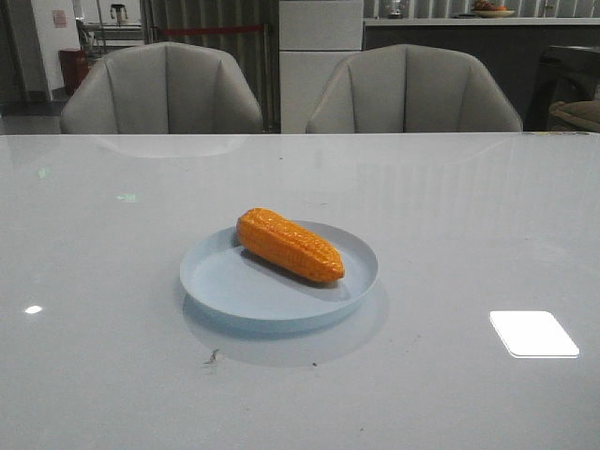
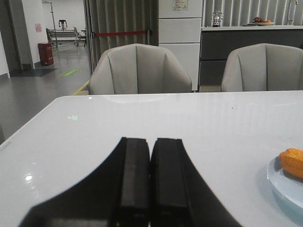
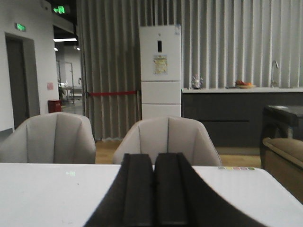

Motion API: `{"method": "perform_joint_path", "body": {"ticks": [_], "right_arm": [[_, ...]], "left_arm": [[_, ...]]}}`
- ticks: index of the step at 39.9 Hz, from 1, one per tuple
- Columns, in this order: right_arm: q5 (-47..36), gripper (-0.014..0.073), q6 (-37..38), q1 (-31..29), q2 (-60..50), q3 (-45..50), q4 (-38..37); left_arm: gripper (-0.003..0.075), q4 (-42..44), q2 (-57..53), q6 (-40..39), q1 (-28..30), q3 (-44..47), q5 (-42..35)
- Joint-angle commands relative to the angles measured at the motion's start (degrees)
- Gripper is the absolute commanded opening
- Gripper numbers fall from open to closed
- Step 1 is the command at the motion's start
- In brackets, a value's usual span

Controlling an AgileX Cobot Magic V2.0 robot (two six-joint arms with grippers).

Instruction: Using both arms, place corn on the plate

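Note:
The glossy orange corn (image 1: 289, 245) lies on the pale blue plate (image 1: 225, 281) in the middle of the white table, running from the plate's back left to its right. Neither arm shows in the front view. In the left wrist view my left gripper (image 2: 151, 141) is shut and empty, well apart from the plate (image 2: 286, 184), whose edge shows with the tip of the corn (image 2: 292, 161). In the right wrist view my right gripper (image 3: 154, 156) is shut and empty; plate and corn are out of that view.
Two grey chairs (image 1: 164, 89) (image 1: 412, 91) stand behind the table's far edge. A bright light reflection (image 1: 532, 334) lies on the table at the front right. A dark cabinet and sofa (image 3: 284, 156) stand off the table's right side.

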Motion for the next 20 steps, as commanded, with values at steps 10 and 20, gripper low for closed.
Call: {"method": "perform_joint_path", "body": {"ticks": [10, 20], "right_arm": [[-11.7, 0.0055, 0.0, -0.3, 0.2, 5.0, -0.1], [-4.1, 0.0055, -17.0, -0.3, 0.2, 5.3, 20.2]], "left_arm": [[0.009, -0.3, -0.9, -0.7, -0.1, 2.1, -5.1], [0.009, -0.3, -0.9, -0.7, -0.1, 2.1, -5.1]]}}
